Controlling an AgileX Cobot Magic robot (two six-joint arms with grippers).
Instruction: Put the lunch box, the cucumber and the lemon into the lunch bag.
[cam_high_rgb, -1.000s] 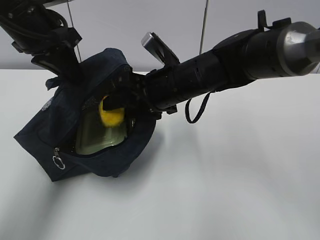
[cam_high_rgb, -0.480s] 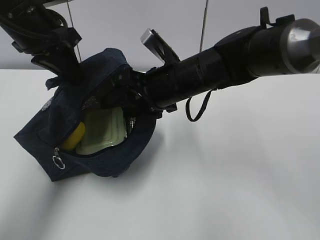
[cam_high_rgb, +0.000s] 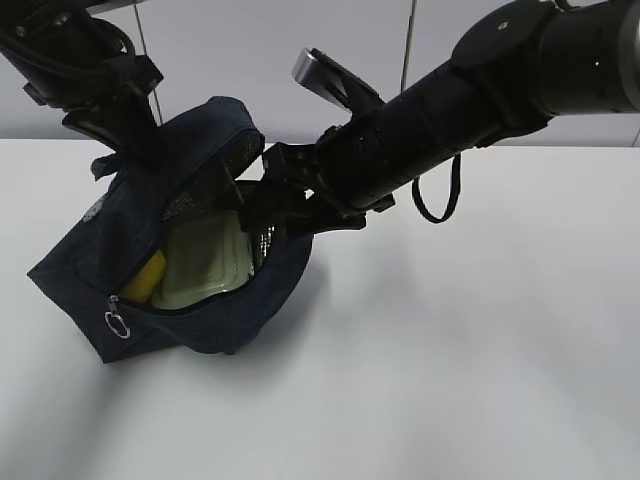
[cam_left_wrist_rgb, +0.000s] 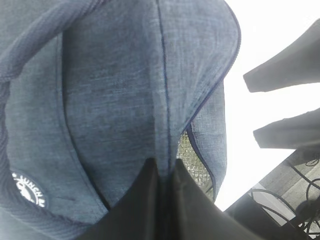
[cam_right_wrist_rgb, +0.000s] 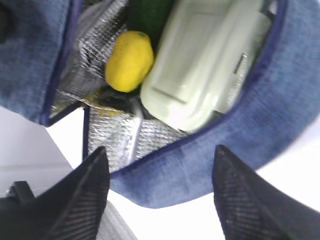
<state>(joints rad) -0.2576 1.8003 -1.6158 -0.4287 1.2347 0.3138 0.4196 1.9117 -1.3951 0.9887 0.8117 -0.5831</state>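
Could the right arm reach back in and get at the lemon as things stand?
Probably yes: the right gripper hangs open just outside the lunch bag mouth, and the lemon lies uncovered beside the lunch box.

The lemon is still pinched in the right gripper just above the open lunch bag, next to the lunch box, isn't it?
Not quite. The lemon lies loose inside the lunch bag, beside the lunch box. The right wrist view shows the right gripper open and empty.

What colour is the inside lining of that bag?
Shiny silver, quilted foil lining of the lunch bag; clearest in the right wrist view.
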